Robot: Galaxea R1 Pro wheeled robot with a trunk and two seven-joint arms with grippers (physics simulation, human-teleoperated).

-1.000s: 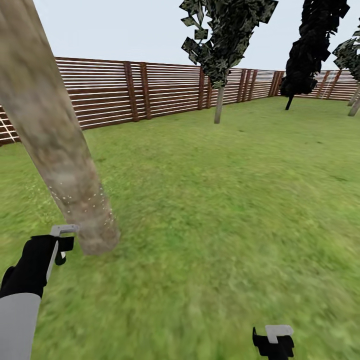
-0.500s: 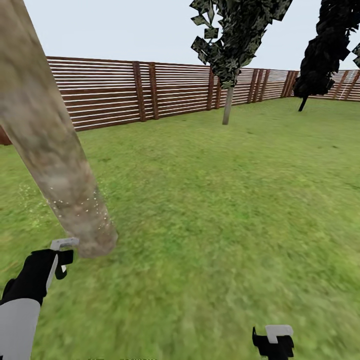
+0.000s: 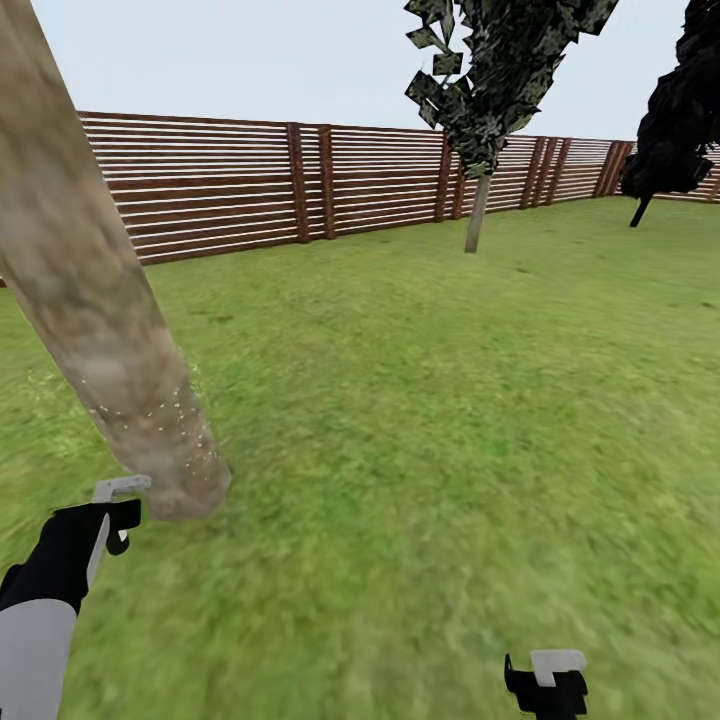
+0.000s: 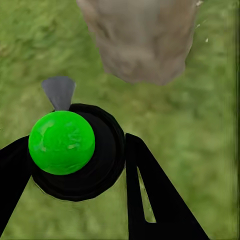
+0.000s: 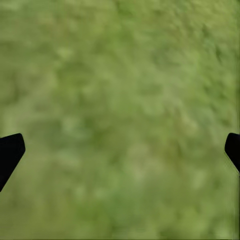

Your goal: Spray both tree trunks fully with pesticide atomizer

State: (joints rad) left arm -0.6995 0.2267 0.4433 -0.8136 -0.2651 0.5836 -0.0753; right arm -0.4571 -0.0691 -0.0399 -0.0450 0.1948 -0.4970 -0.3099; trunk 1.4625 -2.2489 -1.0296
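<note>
My left gripper (image 3: 105,512) is shut on the pesticide atomizer (image 4: 75,165), a dark round bottle with a green top and a grey nozzle pointing at the near tree trunk (image 4: 140,40). That thick pale mottled trunk (image 3: 95,290) leans up at the left, and white specks dot its lower part. Its base meets the grass just beyond the gripper. The second tree (image 3: 478,210) stands far back by the fence, with jagged dark green foliage. My right gripper (image 3: 548,680) hangs open over bare grass (image 5: 120,125), holding nothing.
A brown slatted fence (image 3: 240,185) runs across the back of the lawn. A black-leaved tree (image 3: 680,120) stands at the far right. Open grass (image 3: 450,420) stretches between the near trunk and the far tree.
The whole view has turned, so the fence and far trees sit further right in the picture. My left gripper now sits slightly lower against the trunk's base, still holding the atomizer.
</note>
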